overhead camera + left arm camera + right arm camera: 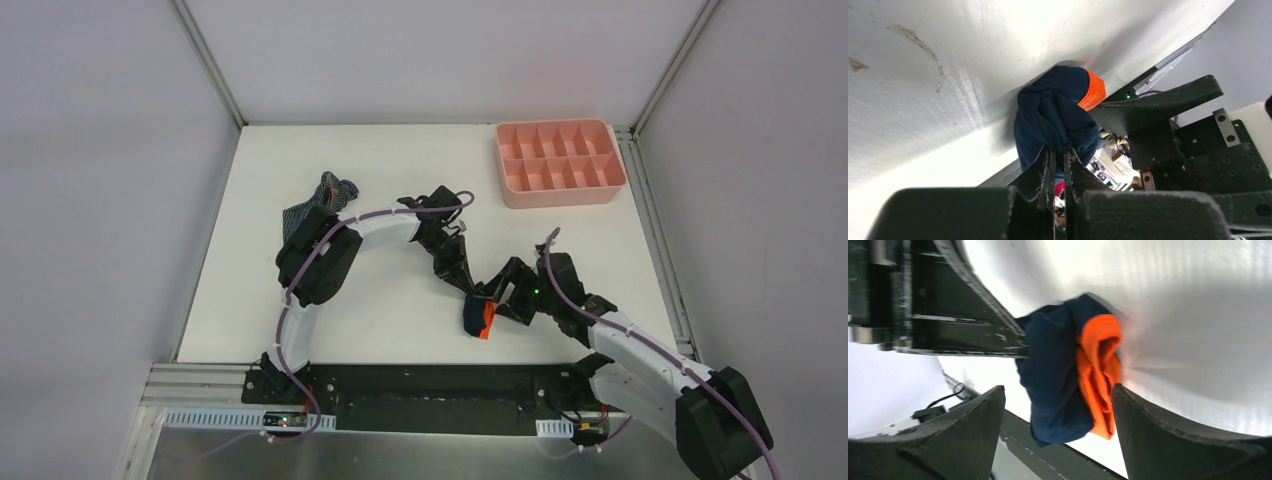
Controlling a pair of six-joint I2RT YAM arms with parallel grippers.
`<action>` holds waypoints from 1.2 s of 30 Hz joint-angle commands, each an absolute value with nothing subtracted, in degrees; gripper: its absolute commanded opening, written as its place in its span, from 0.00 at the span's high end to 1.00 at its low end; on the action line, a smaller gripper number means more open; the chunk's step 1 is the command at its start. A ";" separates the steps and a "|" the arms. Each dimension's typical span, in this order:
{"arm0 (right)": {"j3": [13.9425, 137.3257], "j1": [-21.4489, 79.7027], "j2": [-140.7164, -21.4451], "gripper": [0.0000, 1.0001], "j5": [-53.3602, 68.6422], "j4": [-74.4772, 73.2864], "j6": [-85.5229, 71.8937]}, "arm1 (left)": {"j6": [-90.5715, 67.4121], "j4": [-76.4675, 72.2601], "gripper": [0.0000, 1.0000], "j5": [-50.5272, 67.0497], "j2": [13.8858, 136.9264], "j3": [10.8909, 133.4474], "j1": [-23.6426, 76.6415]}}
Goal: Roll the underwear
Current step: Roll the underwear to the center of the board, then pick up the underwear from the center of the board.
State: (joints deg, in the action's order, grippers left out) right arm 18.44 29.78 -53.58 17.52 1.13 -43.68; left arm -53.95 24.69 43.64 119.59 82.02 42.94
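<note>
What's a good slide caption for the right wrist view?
Open right gripper flanks the bunched navy and orange underwear, pinched at one edge by the left gripper.

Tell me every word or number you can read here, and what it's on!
None can be read. The bunched navy cloth underwear with orange trim shows no lettering, the pink plastic compartment tray is plain, and the white table bears only scuffs.

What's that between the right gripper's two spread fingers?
The bunched navy underwear with orange trim, shown in the right wrist view; the left gripper pinches its edge.
</note>
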 commanded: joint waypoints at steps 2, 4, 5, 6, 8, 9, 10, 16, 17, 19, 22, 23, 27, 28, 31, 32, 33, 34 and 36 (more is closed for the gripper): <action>21.56 31.53 -50.47 0.19 8.82 -11.41 -42.37 | -53.77 26.89 1.00 41.62 119.41 81.86 43.90; 21.46 31.58 -51.18 0.17 8.83 -11.77 -42.17 | -54.08 26.90 1.00 41.66 119.69 82.15 44.04; 21.38 31.62 -51.94 0.16 9.32 -11.44 -42.00 | -54.12 26.88 1.00 41.59 119.85 82.32 44.08; 21.28 31.78 -52.80 0.15 9.77 -11.01 -41.88 | -54.22 26.89 1.00 41.60 119.95 82.50 44.29; 20.50 31.90 -54.12 0.14 11.29 -8.53 -41.77 | -54.35 26.89 1.00 41.51 120.13 82.70 44.47; 19.72 31.92 -54.35 0.13 12.20 -6.33 -41.99 | -54.40 26.89 1.00 41.44 120.14 82.70 44.49; 19.09 31.93 -54.70 0.11 12.95 -4.50 -42.21 | -54.48 26.89 1.00 41.40 120.20 82.71 44.53; 18.03 31.93 -58.13 0.10 14.46 1.82 -42.69 | -54.73 26.89 1.00 40.98 120.23 82.84 44.67; 18.02 31.94 -58.82 0.10 14.67 2.51 -42.76 | -54.75 26.88 1.00 40.86 120.19 82.88 44.68; 18.02 31.95 -60.07 0.12 15.63 4.12 -43.42 | -54.88 26.89 1.00 40.62 120.08 83.03 44.81; 17.92 32.22 -60.82 0.17 16.44 6.10 -44.32 | -55.08 26.90 1.00 40.45 120.26 83.29 44.82; 17.97 32.30 -60.75 0.21 16.54 6.38 -44.32 | -55.21 26.89 1.00 40.43 120.24 83.32 44.89; 18.11 32.40 -60.64 0.37 16.42 6.27 -44.06 | -55.28 26.91 1.00 40.44 120.40 83.71 44.83; 18.18 32.45 -60.72 0.43 16.44 6.20 -43.95 | -55.28 26.90 1.00 40.42 120.42 83.80 44.97; 18.05 32.71 -60.62 0.54 15.95 5.75 -44.09 | -55.50 26.89 1.00 40.43 120.44 84.10 44.92; 17.96 32.73 -60.46 0.57 15.65 5.67 -44.24 | -55.54 26.94 1.00 40.43 120.36 84.15 44.99; 17.86 32.71 -60.26 0.60 15.24 5.54 -44.34 | -55.61 26.92 1.00 40.43 120.37 84.19 45.00; 17.79 32.77 -60.00 0.63 14.99 5.46 -44.46 | -55.64 26.90 1.00 40.41 120.34 84.24 45.00; 18.03 32.78 -60.00 0.66 14.61 5.20 -44.57 | -55.81 26.90 1.00 40.35 120.32 84.39 44.96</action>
State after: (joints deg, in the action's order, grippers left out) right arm 18.26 32.51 -60.51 16.05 5.76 -44.58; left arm -55.13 24.77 42.15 119.74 82.89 44.34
